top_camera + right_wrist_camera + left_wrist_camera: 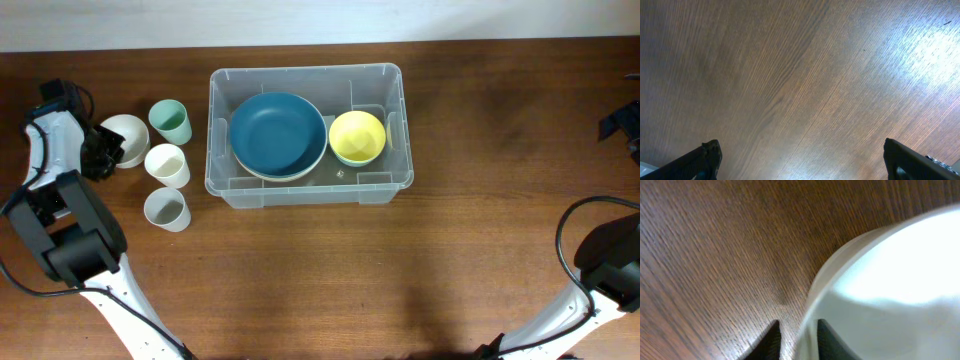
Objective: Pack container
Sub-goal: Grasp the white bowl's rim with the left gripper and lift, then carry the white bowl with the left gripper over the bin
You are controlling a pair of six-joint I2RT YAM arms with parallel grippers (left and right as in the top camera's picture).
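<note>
Container [300, 192] sits mid-bench [480, 250] in the overhead view, holding a blue bowl [277, 133] and a yellow bowl [357, 136]. Left wrist: my left end effector [798, 326] is clenched on the rim of the white bowl [900, 280]. Right wrist: my right end effector [800, 147] is spread wide above the bench.

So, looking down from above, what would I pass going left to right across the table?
white bowl → three cups in a column → left wall of the container → blue bowl inside it → yellow bowl inside it
</note>
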